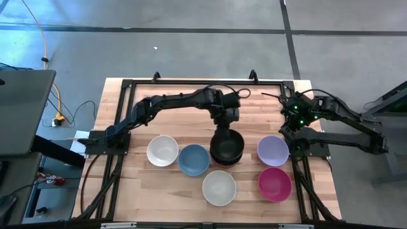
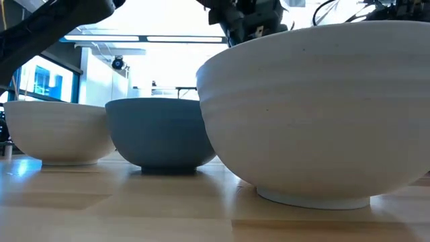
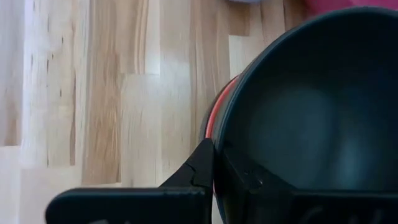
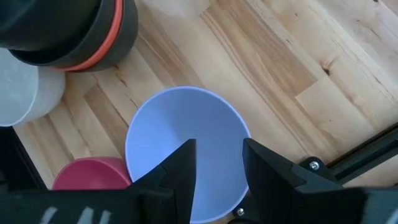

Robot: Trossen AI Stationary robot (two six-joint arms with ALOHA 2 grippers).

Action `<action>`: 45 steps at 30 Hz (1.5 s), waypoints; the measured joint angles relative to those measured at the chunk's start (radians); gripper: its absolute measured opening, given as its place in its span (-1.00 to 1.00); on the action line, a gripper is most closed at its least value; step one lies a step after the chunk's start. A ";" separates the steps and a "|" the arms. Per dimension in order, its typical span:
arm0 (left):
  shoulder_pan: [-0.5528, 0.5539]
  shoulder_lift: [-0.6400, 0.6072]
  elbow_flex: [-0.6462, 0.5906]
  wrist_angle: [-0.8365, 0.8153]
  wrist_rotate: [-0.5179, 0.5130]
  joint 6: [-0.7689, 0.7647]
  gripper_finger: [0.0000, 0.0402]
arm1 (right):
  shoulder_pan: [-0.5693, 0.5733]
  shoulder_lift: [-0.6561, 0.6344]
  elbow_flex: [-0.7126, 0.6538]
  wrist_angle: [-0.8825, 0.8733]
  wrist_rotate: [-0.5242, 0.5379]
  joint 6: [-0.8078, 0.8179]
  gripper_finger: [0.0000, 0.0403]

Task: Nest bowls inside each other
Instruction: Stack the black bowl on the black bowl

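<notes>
Left gripper [image 1: 224, 130] jaws clamped on rim of top black bowl [image 1: 226, 145] — one finger [image 3: 202, 165] outside, a pink-red edge showing beneath it in the stack. Stack at mid-surface [image 1: 191, 114], just beside light blue bowl [image 1: 193, 159]. White bowl [image 1: 162, 151] farther left; second white bowl [image 1: 219, 187] nearer front edge. Right gripper [image 4: 217, 165] jaws parted, empty, poised above lavender bowl [image 4: 180, 149] at right. Magenta bowl [image 1: 275, 182] just in front of lavender one.

Robotics lab (concrete floor [image 1: 191, 57], cables [image 1: 48, 51]).
</notes>
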 joint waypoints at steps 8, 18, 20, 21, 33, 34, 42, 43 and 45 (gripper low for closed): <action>0.000 0.018 -0.002 -0.075 -0.026 -0.002 -1.00 | 0.000 0.000 0.000 0.000 -0.012 0.000 -0.38; 0.011 0.020 0.000 -0.115 -0.066 -0.003 -1.00 | 0.000 0.000 0.000 -0.001 -0.022 0.004 -0.38; 0.015 0.020 0.000 -0.122 -0.068 -0.004 -1.00 | 0.000 0.000 0.000 -0.008 -0.027 0.005 -0.38; 0.017 0.020 0.000 -0.129 -0.072 -0.007 -1.00 | 0.000 0.000 0.000 -0.013 -0.027 0.008 -0.38; 0.029 0.020 0.000 -0.166 -0.128 -0.017 -1.00 | 0.000 0.000 0.000 -0.022 -0.028 0.008 -0.38; 0.031 0.020 0.000 -0.166 -0.133 -0.018 -1.00 | 0.000 0.000 0.000 -0.022 -0.028 0.008 -0.38; 0.048 0.018 0.001 -0.157 -0.175 -0.033 -0.89 | 0.000 0.000 0.000 -0.022 -0.032 0.006 -0.38; 0.048 0.019 0.000 -0.158 -0.169 -0.028 -0.85 | 0.000 0.000 0.000 -0.022 -0.032 0.003 -0.38; 0.047 0.020 -0.001 -0.157 -0.148 -0.019 -0.73 | 0.000 0.000 0.000 -0.022 -0.032 0.002 -0.38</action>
